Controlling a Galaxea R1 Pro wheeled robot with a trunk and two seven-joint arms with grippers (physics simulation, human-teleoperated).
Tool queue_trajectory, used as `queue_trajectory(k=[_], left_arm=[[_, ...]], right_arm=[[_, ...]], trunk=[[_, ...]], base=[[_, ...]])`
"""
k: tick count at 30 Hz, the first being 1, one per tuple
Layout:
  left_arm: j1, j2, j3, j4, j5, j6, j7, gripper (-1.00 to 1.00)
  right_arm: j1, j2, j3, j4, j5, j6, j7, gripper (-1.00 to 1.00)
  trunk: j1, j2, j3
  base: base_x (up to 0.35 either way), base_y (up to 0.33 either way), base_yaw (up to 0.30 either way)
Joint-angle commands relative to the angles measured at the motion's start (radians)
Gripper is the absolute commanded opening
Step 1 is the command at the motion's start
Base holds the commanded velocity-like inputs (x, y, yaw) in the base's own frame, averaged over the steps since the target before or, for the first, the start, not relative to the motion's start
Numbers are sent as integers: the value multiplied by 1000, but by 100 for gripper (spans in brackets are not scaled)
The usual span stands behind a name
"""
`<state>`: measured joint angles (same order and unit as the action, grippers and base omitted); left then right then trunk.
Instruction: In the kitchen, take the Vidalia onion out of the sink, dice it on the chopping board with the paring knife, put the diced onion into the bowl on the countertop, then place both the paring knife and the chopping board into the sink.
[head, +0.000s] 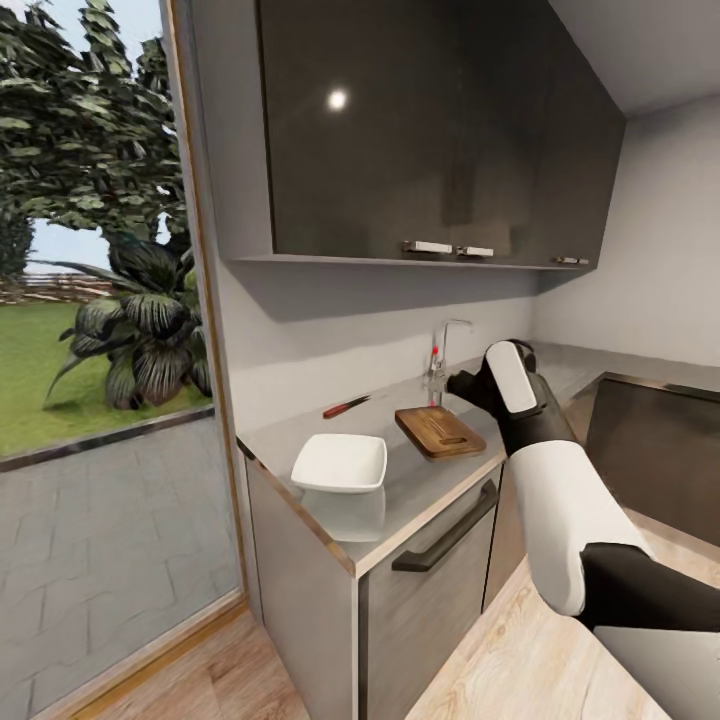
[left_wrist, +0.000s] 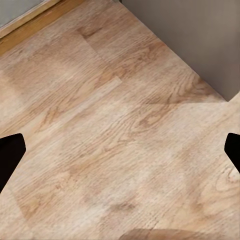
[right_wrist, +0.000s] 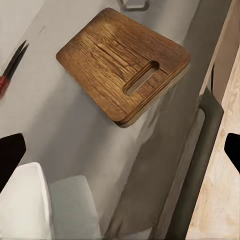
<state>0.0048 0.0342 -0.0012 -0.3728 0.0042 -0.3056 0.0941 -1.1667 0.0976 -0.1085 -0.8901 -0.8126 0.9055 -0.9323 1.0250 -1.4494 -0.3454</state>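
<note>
We are at the reach-in stage: the Vidalia onion has to come out of the sink, and we cannot see the bulb, since the right arm stands in front of the basin in the head view. Only the chrome tap (head: 447, 352) with its red knob marks where the sink lies, at the far end of the countertop (head: 420, 478).

The right gripper (head: 468, 386) hovers above the counter, just short of the chopping board (head: 440, 431). In the right wrist view its two dark fingertips (right_wrist: 11, 155) sit at opposite edges of the picture with nothing between them, so we read the jaws as spread wide. The left gripper (left_wrist: 120, 155) is likewise spread and empty, pointed down at the wooden floor (left_wrist: 110, 115).

The remaining items are laid out along the counter: the paring knife (head: 346, 405) lies near the back wall, well apart from the board; the white bowl (head: 340, 463) stands near the front edge, close to the counter's left end.

To do this step well, we should:
- carry the right gripper on past the board and clear of the tap spout before lowering;
- get the basin into the wrist view first, and confirm the onion's position there;
- keep the jaws wide until they straddle the bulb, then close gently, since a round bulb will probably roll.
</note>
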Motion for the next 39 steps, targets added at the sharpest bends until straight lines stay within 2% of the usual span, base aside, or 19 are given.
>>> queue_trajectory(k=[1, 6, 12, 15, 17, 21, 30, 39], left_arm=[[0, 0, 0, -2, 0, -1, 2, 100], [1, 1, 0, -2, 0, -1, 5, 100], [0, 1, 1, -1, 0, 0, 6, 100], [0, 1, 2, 0, 0, 0, 6, 100], [0, 1, 2, -1, 0, 0, 6, 100], [1, 1, 3, -1, 0, 0, 6, 100], [0, 1, 3, -2, 0, 0, 6, 100], [1, 1, 4, -2, 0, 0, 7, 100]], right_arm=[[-1, 6, -2, -1, -11, 1, -11, 100], [-1, 13, -3, -1, -13, -1, -12, 100], [-1, 8, -7, -1, -13, -17, -24, 100], [-1, 6, -9, -1, -12, -49, -60, 100], [-1, 6, -9, -1, -12, -103, -138, 100], [-1, 10, -9, 1, -11, -136, -199, 100], [-1, 17, -8, 57, -14, -145, -207, 100], [-1, 39, -8, 103, -17, -148, -207, 100]], trunk=[[0, -1, -1], [0, -1, -1], [0, -1, -1], [0, -1, -1], [0, -1, -1], [0, -1, -1], [0, -1, -1], [0, -1, -1]], base=[[0, 0, 0], [0, 0, 0], [0, 0, 0], [0, 0, 0], [0, 0, 0], [0, 0, 0], [0, 0, 0], [26, 0, 0]])
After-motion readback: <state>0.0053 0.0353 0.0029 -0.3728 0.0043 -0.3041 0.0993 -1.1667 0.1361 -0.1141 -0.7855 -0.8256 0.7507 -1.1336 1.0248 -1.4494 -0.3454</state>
